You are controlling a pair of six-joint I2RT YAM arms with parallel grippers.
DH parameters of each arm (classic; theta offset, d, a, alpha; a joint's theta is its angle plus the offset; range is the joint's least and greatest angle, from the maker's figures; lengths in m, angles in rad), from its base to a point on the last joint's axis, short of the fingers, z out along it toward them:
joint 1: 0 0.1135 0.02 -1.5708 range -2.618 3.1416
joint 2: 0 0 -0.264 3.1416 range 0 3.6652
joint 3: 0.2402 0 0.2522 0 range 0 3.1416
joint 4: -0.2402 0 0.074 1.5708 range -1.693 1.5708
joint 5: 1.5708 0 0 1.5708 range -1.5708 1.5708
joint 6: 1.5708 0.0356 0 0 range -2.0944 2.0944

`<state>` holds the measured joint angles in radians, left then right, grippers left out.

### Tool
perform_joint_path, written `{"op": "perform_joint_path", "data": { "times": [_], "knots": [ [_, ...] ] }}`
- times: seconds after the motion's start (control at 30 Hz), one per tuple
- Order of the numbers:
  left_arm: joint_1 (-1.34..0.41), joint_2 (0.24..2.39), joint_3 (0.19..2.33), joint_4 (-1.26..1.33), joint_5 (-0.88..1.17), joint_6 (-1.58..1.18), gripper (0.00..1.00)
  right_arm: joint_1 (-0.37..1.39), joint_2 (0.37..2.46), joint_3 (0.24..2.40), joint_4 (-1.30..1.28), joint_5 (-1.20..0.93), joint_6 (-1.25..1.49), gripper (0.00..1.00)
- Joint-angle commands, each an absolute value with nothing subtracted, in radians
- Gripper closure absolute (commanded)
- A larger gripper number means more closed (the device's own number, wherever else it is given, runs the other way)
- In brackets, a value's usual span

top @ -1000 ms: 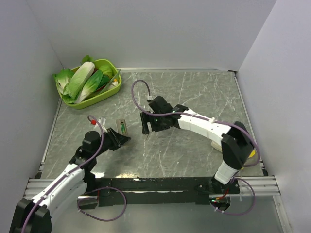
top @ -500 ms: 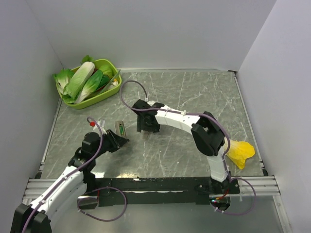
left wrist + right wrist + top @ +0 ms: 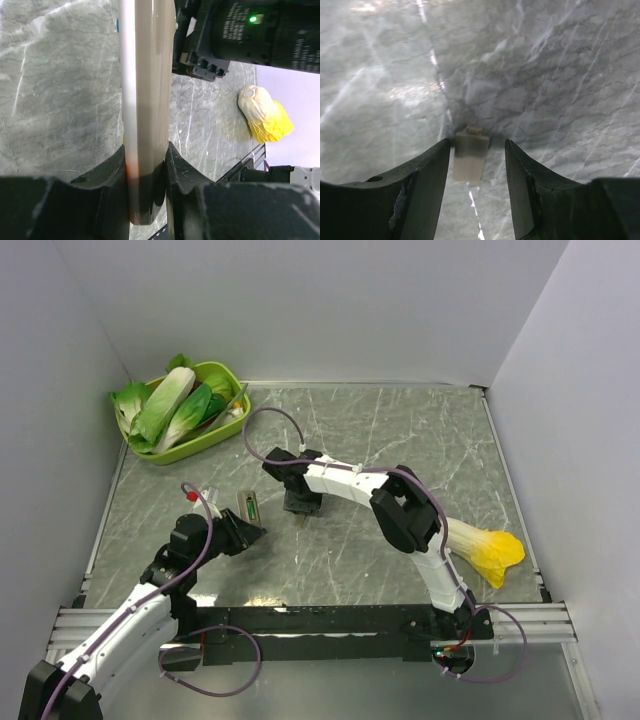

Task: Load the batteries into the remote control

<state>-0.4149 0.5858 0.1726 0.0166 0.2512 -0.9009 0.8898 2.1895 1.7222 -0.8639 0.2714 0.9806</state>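
Observation:
My left gripper (image 3: 240,532) is shut on the near end of the remote control (image 3: 249,506), a slim grey-brown bar that runs up the left wrist view (image 3: 147,90) between the fingers. A thin green strip, apparently a battery (image 3: 254,506), shows in the remote's upper face. I cannot tell whether a second battery is there. My right gripper (image 3: 303,506) points down at the table just right of the remote. Its jaws (image 3: 477,145) are open around a small flat grey-beige piece with a tab (image 3: 470,159) lying on the table, closer to the left finger.
A green tray (image 3: 232,424) of leafy vegetables stands at the back left. A cream-white and yellow lump (image 3: 487,549) lies at the right near the front edge; it also shows in the left wrist view (image 3: 262,112). Grey walls close in the table.
The right arm has folded inward and its gripper moved left, now lower over the table beside the remote, uncovering the yellow lump. The left gripper and remote have hardly moved.

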Motion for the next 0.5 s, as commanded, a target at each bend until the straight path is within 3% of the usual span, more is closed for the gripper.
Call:
{"op": "perform_joint_path", "data": {
  "times": [0.0,0.13,0.23,0.37,0.47],
  "knots": [
    [-0.422,0.571,0.216,0.043,0.239,-0.877,0.99,0.89,2.221,1.767,-0.923,0.308,1.028,0.47],
    [-0.423,0.575,0.216,0.058,0.25,-0.874,0.99,0.891,2.214,1.727,-0.887,0.307,1.016,0.56],
    [-0.423,0.581,0.21,0.086,0.276,-0.871,0.99,0.891,2.195,1.715,-0.868,0.317,0.986,0.68],
    [-0.423,0.595,0.195,0.184,0.334,-0.868,0.99,0.89,2.12,1.665,-0.822,0.365,0.925,0.92],
    [-0.423,0.606,0.18,0.26,0.4,-0.867,0.99,0.89,2.017,1.608,-0.757,0.417,0.859,0.98]
  ]
}}
